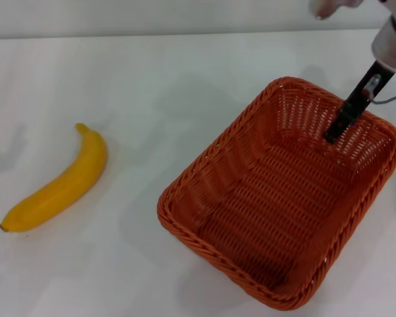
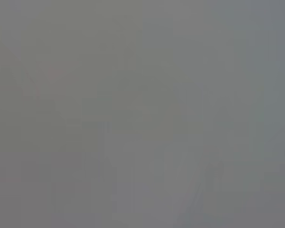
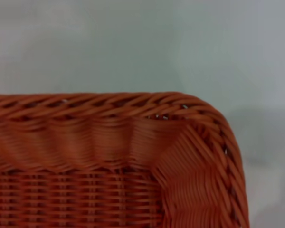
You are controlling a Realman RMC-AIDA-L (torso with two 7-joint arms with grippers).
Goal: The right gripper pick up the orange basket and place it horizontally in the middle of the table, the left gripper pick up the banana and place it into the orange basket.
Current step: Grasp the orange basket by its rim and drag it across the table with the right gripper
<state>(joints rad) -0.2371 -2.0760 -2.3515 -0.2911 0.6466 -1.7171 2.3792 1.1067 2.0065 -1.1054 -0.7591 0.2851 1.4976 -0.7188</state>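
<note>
The orange basket (image 1: pixel 277 198) lies on the white table (image 1: pixel 152 79) at the right, turned diagonally, with nothing inside it. My right gripper (image 1: pixel 334 131) comes in from the upper right, its blue light lit, and dips inside the basket against the far wall near the rim. In the right wrist view a corner of the orange basket (image 3: pixel 133 102) with its braided rim fills the lower part, with the table (image 3: pixel 133 42) behind it. The yellow banana (image 1: pixel 59 185) lies alone on the table at the left. The left gripper is out of view, and the left wrist view shows only blank grey.
White table surface lies between the banana and the basket. The basket's near corner reaches close to the table's front edge. A pale object (image 1: pixel 330 6) pokes in at the top right beside the right arm.
</note>
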